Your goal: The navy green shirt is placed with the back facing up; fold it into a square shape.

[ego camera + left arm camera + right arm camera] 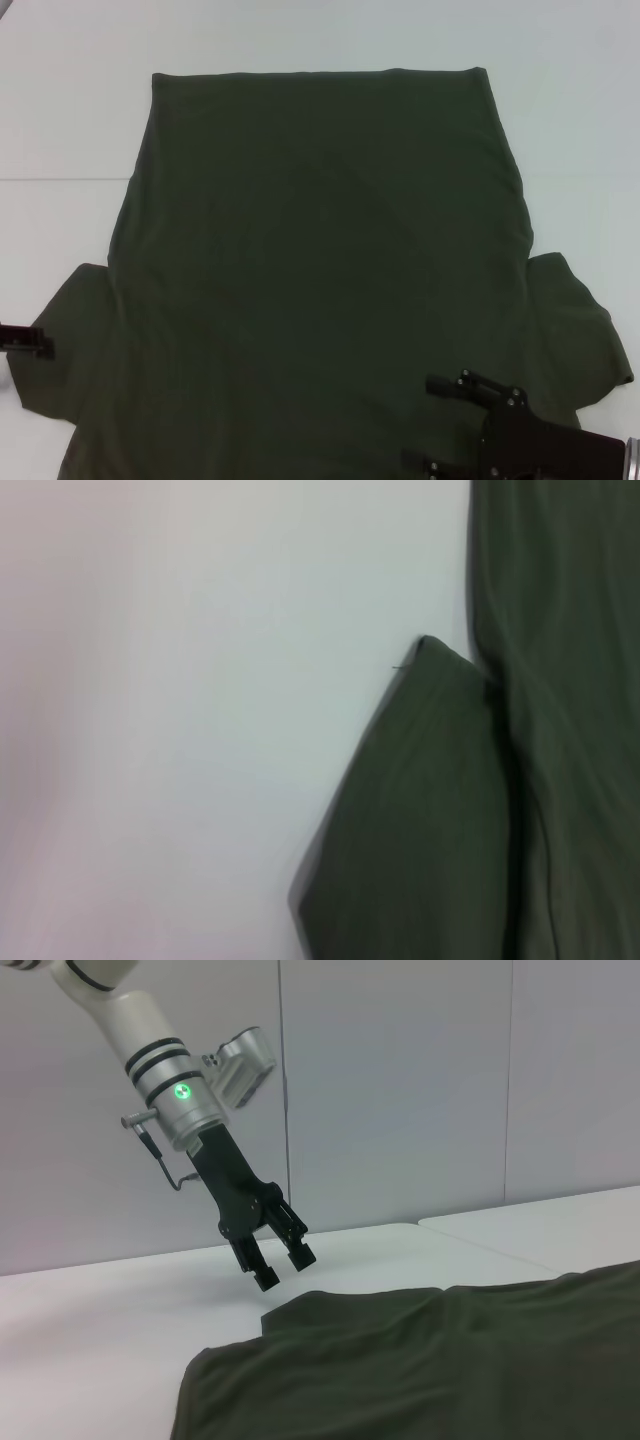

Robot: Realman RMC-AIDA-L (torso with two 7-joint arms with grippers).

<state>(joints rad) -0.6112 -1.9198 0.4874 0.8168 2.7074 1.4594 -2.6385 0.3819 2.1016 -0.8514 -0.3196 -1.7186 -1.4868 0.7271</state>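
The navy green shirt lies flat on the white table, plain side up, hem far from me and both sleeves near me. In the right wrist view my left gripper hangs just above the tip of the left sleeve, open, with nothing between its fingers. The head view shows only a dark part of it at the left edge. The left wrist view looks down on that sleeve beside the shirt's body. My right gripper is open over the shirt's near right part, beside the right sleeve.
A seam in the table runs left from the shirt. Grey wall panels stand behind the table in the right wrist view. Bare white tabletop surrounds the shirt on the far, left and right sides.
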